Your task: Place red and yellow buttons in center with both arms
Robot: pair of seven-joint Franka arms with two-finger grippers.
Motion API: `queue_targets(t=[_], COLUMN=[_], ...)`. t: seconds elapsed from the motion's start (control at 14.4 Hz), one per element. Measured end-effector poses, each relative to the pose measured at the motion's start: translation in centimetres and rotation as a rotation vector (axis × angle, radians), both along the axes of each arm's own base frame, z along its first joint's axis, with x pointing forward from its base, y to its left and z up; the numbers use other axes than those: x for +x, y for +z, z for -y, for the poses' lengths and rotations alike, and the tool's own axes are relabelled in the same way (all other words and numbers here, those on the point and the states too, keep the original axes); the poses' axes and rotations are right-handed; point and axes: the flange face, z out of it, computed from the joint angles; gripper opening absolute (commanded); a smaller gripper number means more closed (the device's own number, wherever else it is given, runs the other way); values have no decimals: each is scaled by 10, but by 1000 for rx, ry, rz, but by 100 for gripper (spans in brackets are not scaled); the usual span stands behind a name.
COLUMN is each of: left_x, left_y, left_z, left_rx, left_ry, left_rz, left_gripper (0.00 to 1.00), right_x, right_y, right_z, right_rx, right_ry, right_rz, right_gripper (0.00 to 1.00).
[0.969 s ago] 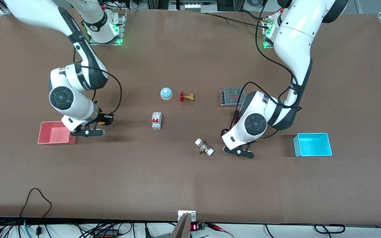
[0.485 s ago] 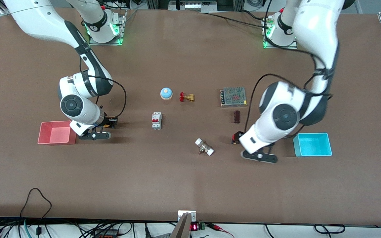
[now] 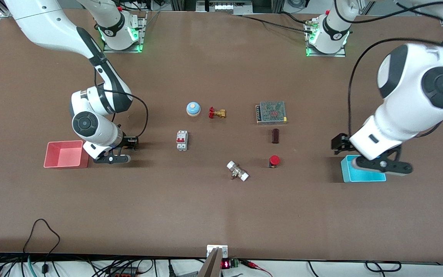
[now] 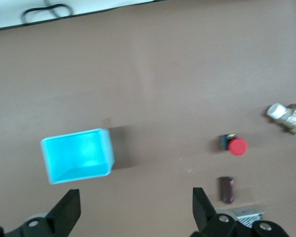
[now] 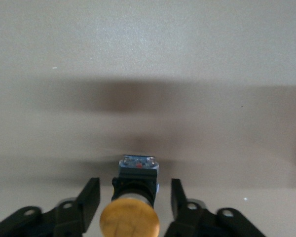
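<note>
The red button [image 3: 274, 160] stands alone on the brown tabletop [image 3: 214, 207], between the middle and the cyan bin [image 3: 360, 177]; it also shows in the left wrist view [image 4: 235, 145]. My left gripper [image 3: 379, 166] is up in the air over the cyan bin, open and empty [image 4: 134, 205]. My right gripper [image 3: 110, 157] is low on the table beside the pink bin [image 3: 65, 154]. In the right wrist view it [image 5: 134, 190] is open, with the yellow button [image 5: 130, 222] between its fingers and a gap on each side. The front view hides the yellow button.
A blue bell [image 3: 193, 109] and a red-handled valve [image 3: 217, 113] stand toward the bases. A white breaker [image 3: 182, 140], a mesh-topped box [image 3: 271, 112], a dark block [image 3: 275, 135] and a white-ended fitting [image 3: 237, 171] lie around the middle.
My left gripper rose and swung away over the cyan bin. My right gripper came down a little beside the pink bin.
</note>
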Motion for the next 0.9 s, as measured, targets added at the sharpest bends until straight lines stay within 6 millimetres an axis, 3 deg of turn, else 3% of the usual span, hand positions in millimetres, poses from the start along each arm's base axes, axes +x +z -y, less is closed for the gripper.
queue_targets(t=[0.14, 0.28, 0.42, 0.55, 0.69, 0.9], left_x=[-18, -27, -24, -20, -17, -21], left_y=[26, 35, 28, 21, 19, 22], left_z=[-26, -48, -85, -116, -126, -123], left_rx=[26, 39, 38, 30, -9, -49], left_ry=[13, -27, -35, -18, 2, 5], left_rz=[-49, -91, -107, -103, -87, -85], left_gripper=[100, 100, 100, 100, 100, 100], right_x=[4, 16, 29, 34, 30, 12], right_y=[6, 30, 78, 140, 203, 284], right_z=[-1, 3, 22, 45, 67, 101], right_rx=[4, 10, 33, 54, 41, 5], right_ry=[-1, -14, -84, -151, -159, -173], right_rz=[17, 62, 97, 108, 117, 97], right_gripper=[100, 100, 100, 100, 100, 100])
